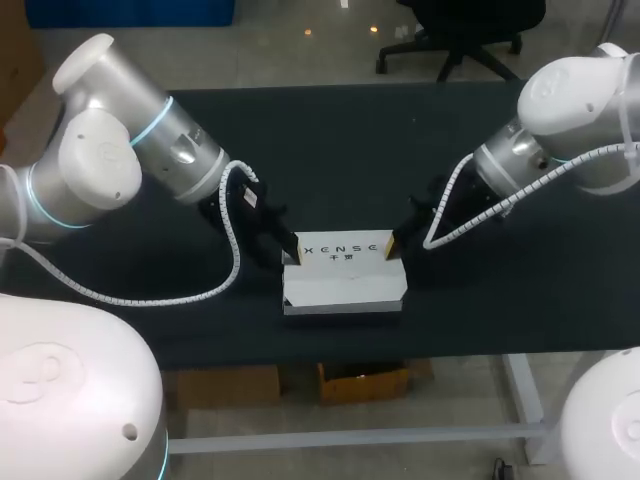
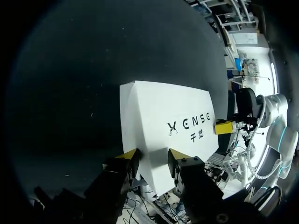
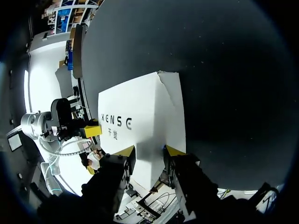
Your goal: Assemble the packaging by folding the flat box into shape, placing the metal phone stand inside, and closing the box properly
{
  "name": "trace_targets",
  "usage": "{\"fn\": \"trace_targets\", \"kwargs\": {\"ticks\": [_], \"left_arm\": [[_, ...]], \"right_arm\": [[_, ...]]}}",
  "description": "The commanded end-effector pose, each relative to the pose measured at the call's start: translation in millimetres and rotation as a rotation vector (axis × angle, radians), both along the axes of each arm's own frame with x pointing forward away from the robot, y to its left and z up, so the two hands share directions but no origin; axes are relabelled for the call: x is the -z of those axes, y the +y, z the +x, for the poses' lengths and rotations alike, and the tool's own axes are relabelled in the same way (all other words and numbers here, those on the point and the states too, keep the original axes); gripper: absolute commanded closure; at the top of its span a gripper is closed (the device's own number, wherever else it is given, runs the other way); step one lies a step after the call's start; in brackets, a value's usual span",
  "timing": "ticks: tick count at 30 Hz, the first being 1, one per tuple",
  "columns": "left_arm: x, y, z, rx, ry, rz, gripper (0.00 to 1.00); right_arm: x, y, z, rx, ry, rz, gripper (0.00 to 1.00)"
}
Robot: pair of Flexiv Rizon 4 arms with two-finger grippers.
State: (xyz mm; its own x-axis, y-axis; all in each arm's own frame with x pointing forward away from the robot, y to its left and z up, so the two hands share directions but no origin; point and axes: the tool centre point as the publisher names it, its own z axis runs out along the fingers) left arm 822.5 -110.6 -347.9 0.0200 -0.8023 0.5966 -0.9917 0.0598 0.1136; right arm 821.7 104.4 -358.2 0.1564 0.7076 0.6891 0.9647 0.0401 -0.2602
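A white box (image 1: 343,272) with dark print on its top lies near the front middle of the black table, folded into shape with its top down. My left gripper (image 1: 291,250) holds its left end, and in the left wrist view (image 2: 152,156) both yellow tips press on the box (image 2: 163,116) from two sides. At the right end my right gripper (image 1: 392,244) grips the same way, its fingers clamped on the box (image 3: 140,116) in the right wrist view (image 3: 149,151). No metal phone stand shows in any view.
The black table (image 1: 500,300) stretches bare on both sides of the box and behind it. Its front edge runs just below the box. Both arms slope down and inward from the sides, with cables looping beside them.
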Motion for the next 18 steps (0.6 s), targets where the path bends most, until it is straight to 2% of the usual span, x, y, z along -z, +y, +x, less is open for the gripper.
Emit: {"fn": "trace_targets", "kwargs": {"ticks": [1,18], "left_arm": [[-0.9,-6.5,6.6,0.01,0.028,0.001,0.59],[-10.2,-9.0,5.6,-0.001,0.055,0.034,0.6]], "right_arm": [[-1.9,4.6,5.9,-0.013,0.024,-0.004,0.64],[-4.6,2.7,9.0,-0.017,0.108,-0.026,0.67]]}}
